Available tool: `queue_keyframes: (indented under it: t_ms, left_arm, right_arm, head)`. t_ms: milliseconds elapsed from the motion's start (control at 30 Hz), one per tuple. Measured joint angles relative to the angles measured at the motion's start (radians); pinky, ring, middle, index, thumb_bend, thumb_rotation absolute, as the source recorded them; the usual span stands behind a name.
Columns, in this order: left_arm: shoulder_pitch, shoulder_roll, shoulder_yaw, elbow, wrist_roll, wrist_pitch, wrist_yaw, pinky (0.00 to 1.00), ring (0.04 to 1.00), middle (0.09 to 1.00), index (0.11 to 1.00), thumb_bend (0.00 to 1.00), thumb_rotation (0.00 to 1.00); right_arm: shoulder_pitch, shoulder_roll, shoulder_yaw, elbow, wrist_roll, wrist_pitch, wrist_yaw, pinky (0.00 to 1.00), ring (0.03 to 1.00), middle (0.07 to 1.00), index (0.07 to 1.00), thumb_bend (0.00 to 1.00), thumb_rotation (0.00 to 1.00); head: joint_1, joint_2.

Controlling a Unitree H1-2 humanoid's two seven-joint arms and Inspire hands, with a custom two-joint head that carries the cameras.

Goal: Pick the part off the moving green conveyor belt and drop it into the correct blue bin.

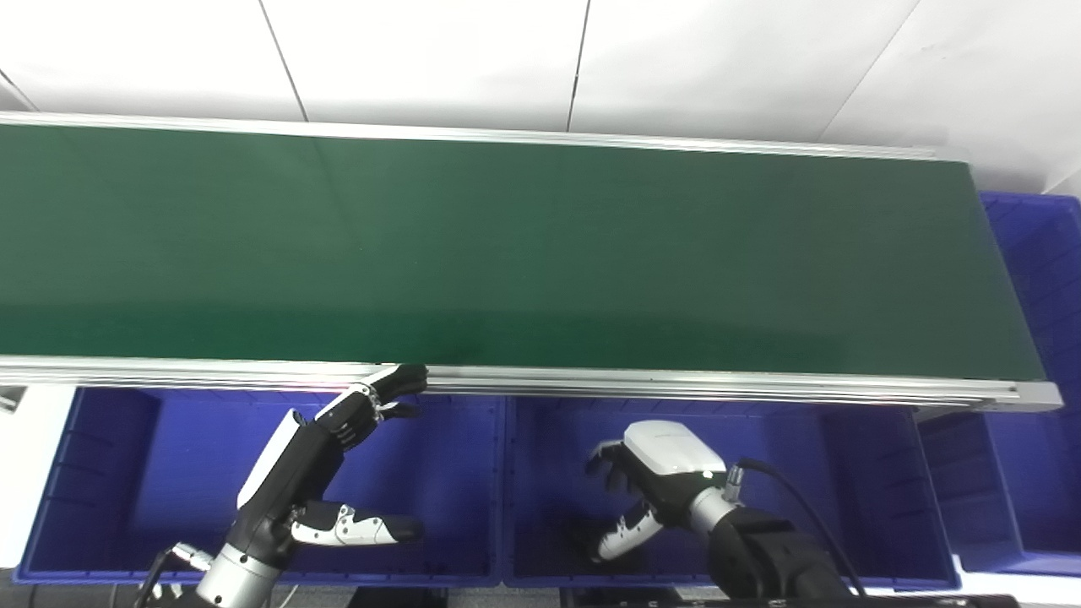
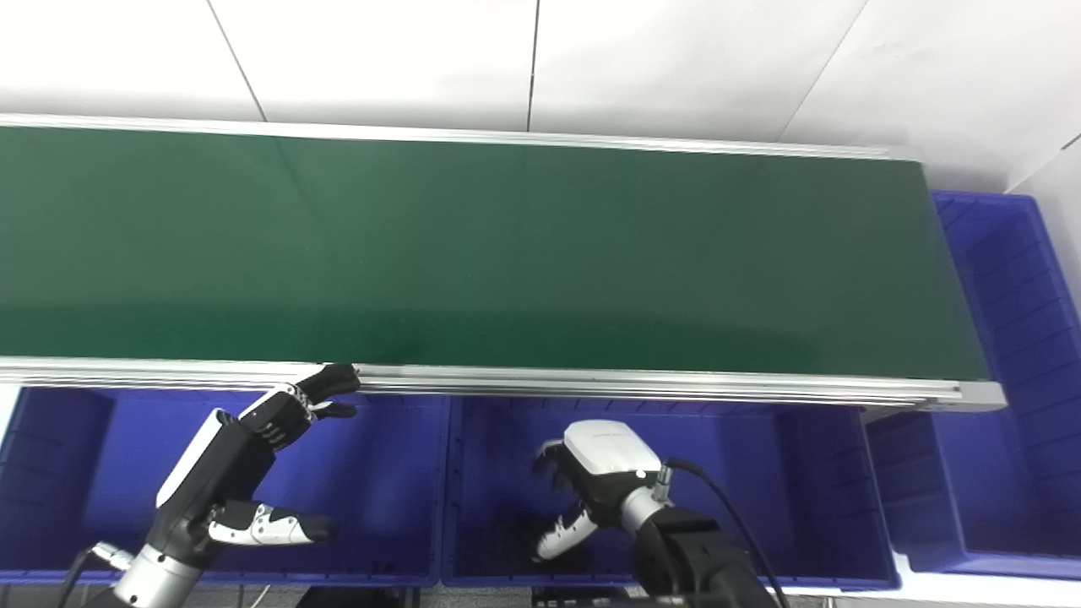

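Green conveyor belt (image 1: 507, 253) runs bare, no part in view on it. Below its near rail, left hand (image 1: 325, 447) hangs with fingers spread, empty; right hand (image 1: 659, 473) curls loosely inside the middle blue bin (image 1: 844, 473), holding nothing visible. Picking not yet begun.

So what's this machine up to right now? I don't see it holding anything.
You're right, it holds nothing. The green conveyor belt has no part on it in view. Both robot hands wait below its near rail, over the blue bins. The left hand is open, its fingers reaching up to the rail. The right hand hangs over the middle bin, fingers loosely curled downward.
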Motion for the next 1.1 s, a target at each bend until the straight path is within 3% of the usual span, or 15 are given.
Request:
queue_keyframes:
  t_ms: [100, 200, 400, 500, 667, 733, 967, 1100]
  left_arm:
    - [0.001, 0.000, 0.000, 0.000, -0.011, 0.000, -0.002, 0.74, 0.850, 0.877, 0.841, 0.78, 0.29]
    - [0.000, 0.000, 0.000, 0.000, -0.011, 0.000, -0.004, 0.74, 0.846, 0.878, 0.840, 0.78, 0.30]
    - [0.000, -0.001, 0.000, 0.004, -0.033, 0.000, -0.012, 0.71, 0.830, 0.877, 0.842, 0.79, 0.29]
    - [0.000, -0.001, 0.000, 0.007, -0.033, 0.000, -0.017, 0.71, 0.829, 0.877, 0.840, 0.79, 0.30]
    - [0.002, -0.009, 0.001, 0.007, -0.019, 0.000, -0.017, 0.75, 0.838, 0.868, 0.840, 0.79, 0.31]
    - [0.002, -0.017, 0.002, 0.006, 0.004, 0.000, -0.016, 0.76, 0.850, 0.875, 0.846, 0.79, 0.32]
    - [0.002, -0.032, 0.002, 0.017, 0.040, 0.000, -0.005, 0.77, 0.859, 0.887, 0.851, 0.78, 0.31]
    - [0.002, -0.036, 0.001, 0.031, 0.041, 0.000, -0.003, 0.76, 0.858, 0.895, 0.852, 0.77, 0.31]
  right_arm:
    - [0.038, 0.014, -0.011, -0.061, -0.004, 0.000, -0.008, 0.95, 0.926, 0.919, 0.900, 0.67, 0.67]
    - [0.115, 0.042, -0.035, -0.106, 0.031, -0.003, -0.093, 0.89, 0.907, 0.906, 0.897, 0.67, 0.57]
    - [0.251, 0.080, -0.077, -0.162, 0.181, -0.043, -0.277, 0.81, 0.877, 0.895, 0.898, 0.66, 0.47]
    - [0.269, 0.112, -0.099, -0.174, 0.303, -0.078, -0.341, 0.71, 0.819, 0.857, 0.872, 0.64, 0.35]
    - [0.328, 0.159, -0.098, -0.162, 0.569, -0.245, -0.451, 0.68, 0.778, 0.834, 0.866, 0.67, 0.40]
    - [0.349, 0.161, -0.092, -0.123, 0.614, -0.302, -0.484, 0.69, 0.793, 0.858, 0.874, 0.68, 0.37]
    - [0.353, 0.163, -0.103, -0.009, 0.695, -0.404, -0.551, 0.72, 0.822, 0.878, 0.890, 0.69, 0.33]
    - [0.338, 0.158, -0.123, 0.031, 0.758, -0.469, -0.567, 0.74, 0.828, 0.879, 0.901, 0.70, 0.36]
  head:
    - [0.003, -0.003]
    - [0.009, -0.008]
    - [0.020, -0.009]
    - [0.037, -0.014]
    - [0.064, -0.021]
    - [0.089, -0.031]
    - [0.127, -0.052]
    - [0.143, -0.061]
